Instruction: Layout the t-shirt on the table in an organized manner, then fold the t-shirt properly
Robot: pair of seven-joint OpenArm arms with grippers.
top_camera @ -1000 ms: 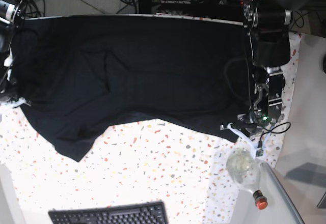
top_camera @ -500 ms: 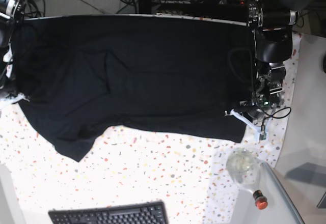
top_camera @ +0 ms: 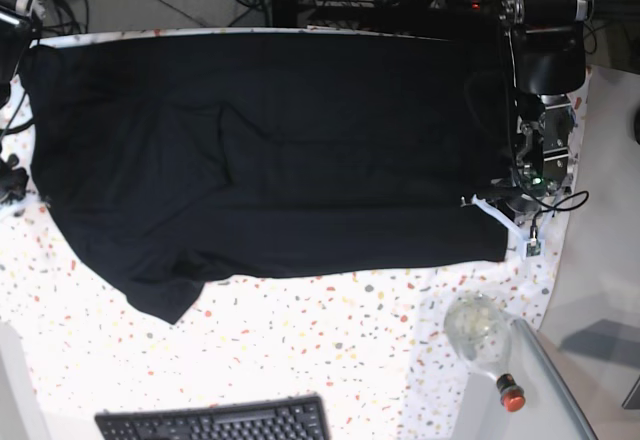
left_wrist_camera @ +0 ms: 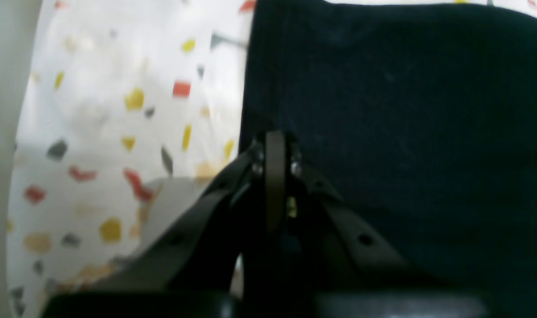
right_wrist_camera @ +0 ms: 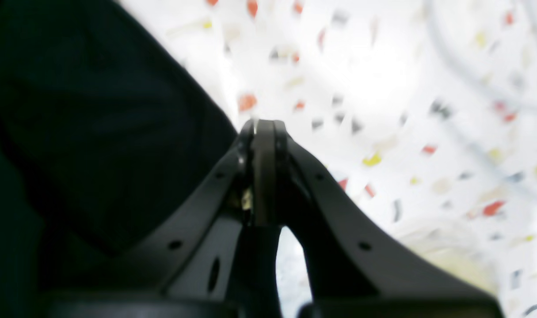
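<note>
1. Base view: speckled white table (top_camera: 300, 350) fills most of frame, cables + dark gear along the far edge. T-shirt (top_camera: 270, 150) lies spread flat across the far half of table, black, one sleeve (top_camera: 160, 295) sticking out toward near-left. Left end effector (top_camera: 520, 192) sits at shirt's right edge, on the view's right; jaws too small to read here. Right arm (top_camera: 15, 20) shows at the far-left edge only, its tip not clear. Black keyboard (top_camera: 215, 422) at the near edge, well apart from shirt. Clear glass item (top_camera: 477, 328) + red button (top_camera: 510, 396) at near-right, beside table corner.

2. Left wrist view: left end effector (left_wrist_camera: 275, 145) w/ jaws pressed together, tips right at the edge of t-shirt (left_wrist_camera: 405, 110). Cannot tell if any fabric is caught between them – dark on dark, blurred. Speckled table (left_wrist_camera: 118, 110) to the left of it, shirt to the right.

3. Right wrist view: right end effector (right_wrist_camera: 264, 132) w/ jaws pressed together, no cloth visible between them. T-shirt (right_wrist_camera: 96, 110) covers the left side, its edge just beside the tips. Table (right_wrist_camera: 405, 110) bare + blurred on the right.
</note>
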